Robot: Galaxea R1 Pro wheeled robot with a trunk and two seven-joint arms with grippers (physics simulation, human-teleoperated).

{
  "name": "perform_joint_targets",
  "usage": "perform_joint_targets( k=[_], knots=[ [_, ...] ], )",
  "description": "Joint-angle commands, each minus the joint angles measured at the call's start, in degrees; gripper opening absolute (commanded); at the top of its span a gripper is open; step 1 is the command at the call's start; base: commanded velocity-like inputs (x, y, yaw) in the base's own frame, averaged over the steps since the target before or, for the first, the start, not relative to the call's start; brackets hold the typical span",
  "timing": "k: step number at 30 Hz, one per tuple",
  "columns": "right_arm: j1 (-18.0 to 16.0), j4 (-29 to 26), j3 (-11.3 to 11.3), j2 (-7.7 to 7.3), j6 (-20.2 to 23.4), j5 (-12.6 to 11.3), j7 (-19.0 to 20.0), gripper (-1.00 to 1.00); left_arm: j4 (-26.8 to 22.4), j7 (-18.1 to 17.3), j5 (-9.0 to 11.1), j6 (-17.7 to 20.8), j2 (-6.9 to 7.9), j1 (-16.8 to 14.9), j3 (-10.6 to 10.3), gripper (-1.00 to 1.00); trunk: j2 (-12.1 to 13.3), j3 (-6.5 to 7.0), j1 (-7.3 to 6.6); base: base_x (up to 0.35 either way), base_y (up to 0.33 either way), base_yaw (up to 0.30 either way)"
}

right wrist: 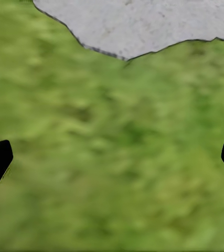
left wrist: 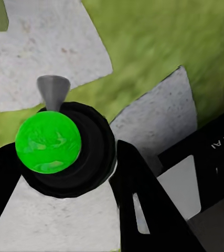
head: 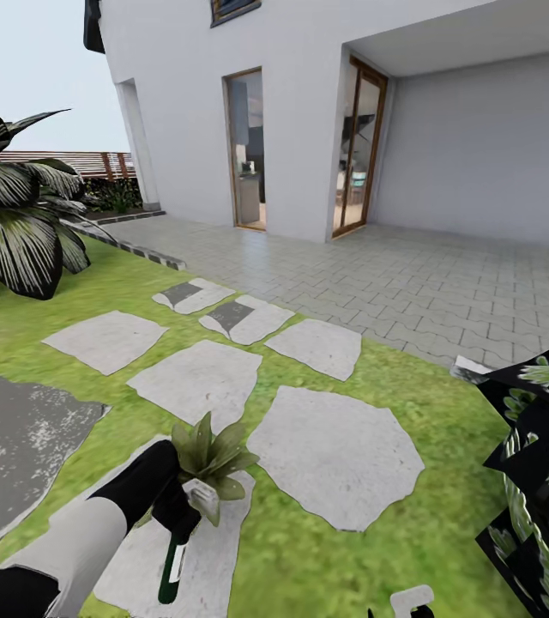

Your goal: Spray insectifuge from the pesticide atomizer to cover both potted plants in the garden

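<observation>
Holding the spray bottle [head: 174,549] in left gripper [head: 178,515], fingers clamped round its upper body just under the green round top; dark slim body hangs down over a grey stepping stone [head: 336,455] at the lawn's near edge. Nozzle end points toward a small potted plant [head: 210,459], with a clear gap between them. No whitish specks visible on leaves yet. Left wrist view looks down onto a round green part [left wrist: 48,142] ringed in black w/ a grey cone beside it, prob. the bottle end-on. Right gripper [right wrist: 112,157] hangs over bare grass [right wrist: 112,131], jaws spread wide, nothing between them.

Judging handling: bottle looks light, stiff plastic, smooth so prob. a bit slippery; best hold is neck/upper body, close to top, as now. Second small plant not in sight; big dark leafy bush [head: 540,481] at lawn's right edge.
</observation>
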Motion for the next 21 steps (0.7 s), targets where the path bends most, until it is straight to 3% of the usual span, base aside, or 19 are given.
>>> perform_joint_targets(
  k=[1, 5, 15, 21],
  knots=[
    [-0.03, 0.05, 0.46, -0.01, -0.01, 0.43, -0.59, 1.00, -0.32, -0.57, -0.57, 0.16, 0.02, -0.02, 0.62, -1.00, -0.02, -0.06, -0.01, 0.000, 0.000, 0.224],
    [-0.03, 0.05, 0.46, -0.01, -0.01, 0.44, -0.59, 1.00, -0.56, -0.50, -0.64, 0.05, 0.06, -0.02, 2.31, -1.00, -0.02, -0.06, -0.01, 0.000, 0.000, 0.242],
    [-0.03, 0.05, 0.46, -0.01, -0.01, 0.45, -0.59, 1.00, -0.34, -0.15, -0.92, -0.07, 0.15, 0.16, 2.15, -1.00, -0.02, -0.06, -0.01, -0.017, -0.007, 0.030],
    [-0.03, 0.05, 0.46, -0.01, -0.01, 0.44, -0.59, 1.00, -0.49, 2.67, -0.70, -0.03, 0.09, 0.16, 2.26, -1.00, -0.02, -0.06, -0.01, -0.135, -0.187, 0.000]
  ],
)
